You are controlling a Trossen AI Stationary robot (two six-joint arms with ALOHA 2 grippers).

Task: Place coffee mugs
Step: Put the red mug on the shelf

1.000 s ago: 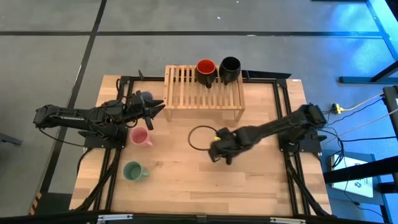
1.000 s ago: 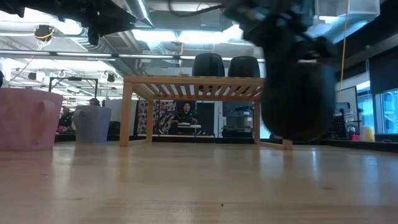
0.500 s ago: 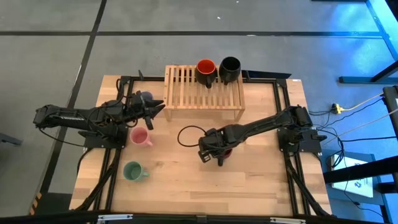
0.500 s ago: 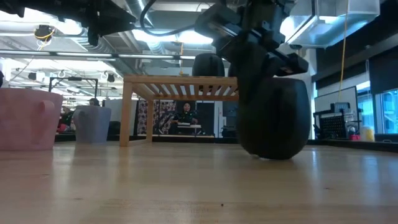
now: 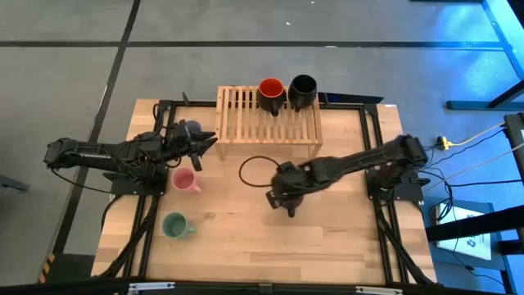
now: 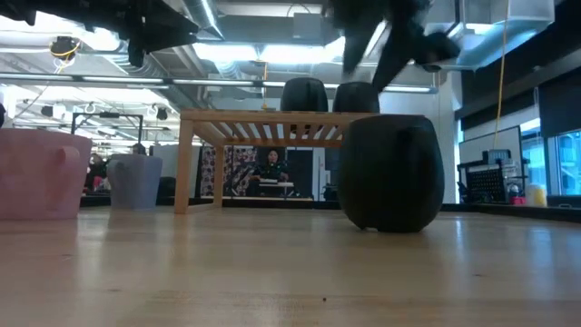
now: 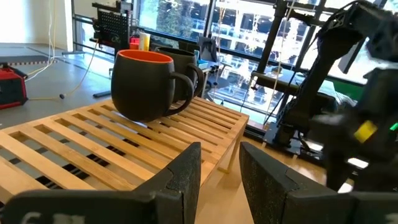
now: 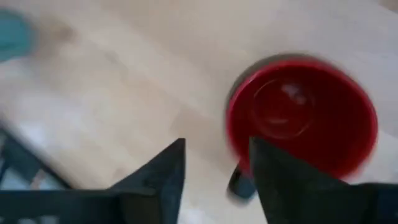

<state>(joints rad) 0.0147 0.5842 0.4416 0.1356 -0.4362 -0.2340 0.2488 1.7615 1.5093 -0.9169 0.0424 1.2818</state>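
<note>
The red-inside mug [image 8: 303, 115] stands upright near the middle of the surface [image 5: 237, 238], and the right gripper [image 5: 288, 199] hangs just above it, jaws spread, apparently clear of it (the wrist view is smeared). This looks like the release step; next the arm should lift away. The left gripper [image 7: 219, 171] waits by the rack [image 5: 246, 115], jaws slightly apart

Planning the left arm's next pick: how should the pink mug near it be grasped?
Grip the pink mug by its rim wall, coming straight down from above: it stands upright, mouth open. Its handle points toward the table's middle, so pinch the wall away from that. The left gripper waits beside the rack.
</note>
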